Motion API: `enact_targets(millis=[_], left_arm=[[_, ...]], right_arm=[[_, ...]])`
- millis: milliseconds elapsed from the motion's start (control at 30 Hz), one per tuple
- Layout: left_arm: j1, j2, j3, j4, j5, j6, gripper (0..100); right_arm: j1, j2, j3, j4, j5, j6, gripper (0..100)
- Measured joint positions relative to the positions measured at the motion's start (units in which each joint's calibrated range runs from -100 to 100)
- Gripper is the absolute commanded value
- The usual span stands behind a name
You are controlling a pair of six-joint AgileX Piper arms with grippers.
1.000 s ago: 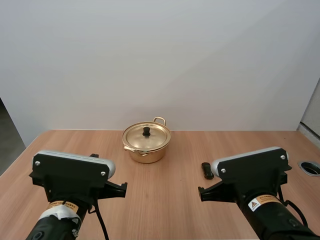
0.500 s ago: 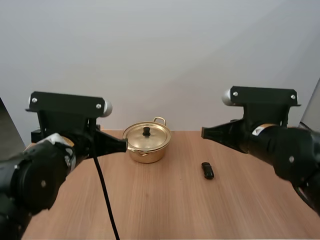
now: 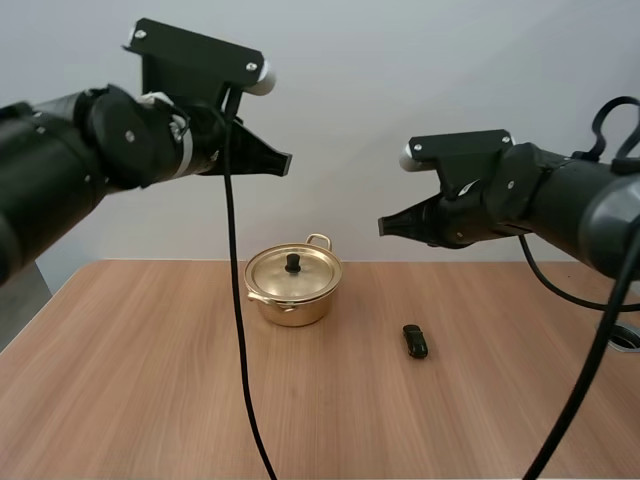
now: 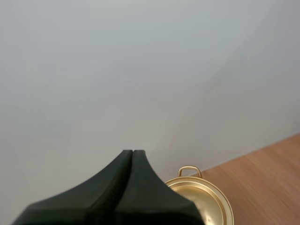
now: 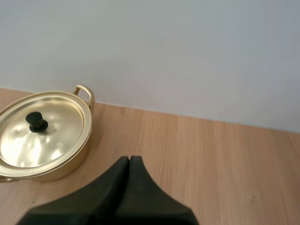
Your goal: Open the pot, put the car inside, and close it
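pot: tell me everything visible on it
The pot is round, shiny gold metal, standing upright on the wooden table towards its far edge. Its matching lid is on and shut, with a black knob at the centre. A loop handle sticks out from the far rim. Nothing but the table touches it; the car lies apart to its right.

pot [image 3: 293, 303]: shiny gold body and handles. lid [image 3: 305, 276]: same polished gold, with pale reflections. knob [image 3: 293, 263] on the lid: black. car [image 3: 415, 341]: glossy black. table [image 3: 140, 380]: light brown wood with fine straight grain. wall [image 3: 400, 90]: plain pale grey. left gripper [image 3: 285, 161] and right gripper [image 3: 384, 227]: matte black. left arm [image 3: 90, 140] and right arm [image 3: 545, 195]: black, each with a light grey end cap.
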Motion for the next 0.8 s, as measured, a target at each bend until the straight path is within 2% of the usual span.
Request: enact_targets(millis=[33, 67, 133, 200, 267, 300, 467, 800], left_arm=[[-0.12, 2.04, -1.94, -0.09, 2.81, 1.26, 11], [-0.18, 3.65, -3.68, -0.09, 4.99, 2.12, 20], [-0.18, 7.65, -6.45, -0.09, 9.84, 3.98, 42], [-0.2, 11.64, -8.19, -0.36, 12.55, 4.76, 66], [-0.28, 15.24, -9.17, -0.65, 13.8, 4.75, 78], [-0.28, 17.24, -9.71, -0.91, 13.8, 4.75, 79], [-0.37, 26.4, -10.71, -1.16, 13.79, 4.75, 79], [-0.47, 45.48, -12.92, -2.27, 12.37, 5.32, 79]], right_arm=[[0.08, 2.01, 0.0, 0.0, -0.56, -0.18, 0], [0.08, 4.01, 0.0, -0.13, -1.37, -0.18, 9], [0.08, 7.63, 0.0, -0.6, -2.7, -0.18, 34], [0.08, 11.69, 0.0, -2.13, -3.61, -0.18, 66], [0.08, 15.67, 0.0, -3.45, -5.03, -0.18, 87], [0.08, 17.14, 0.0, -3.65, -5.87, -0.18, 91], [0.08, 23.18, -0.69, -4.61, -8.04, -0.18, 85], [0.08, 26.47, -1.98, -4.53, -4.17, -0.18, 85]])
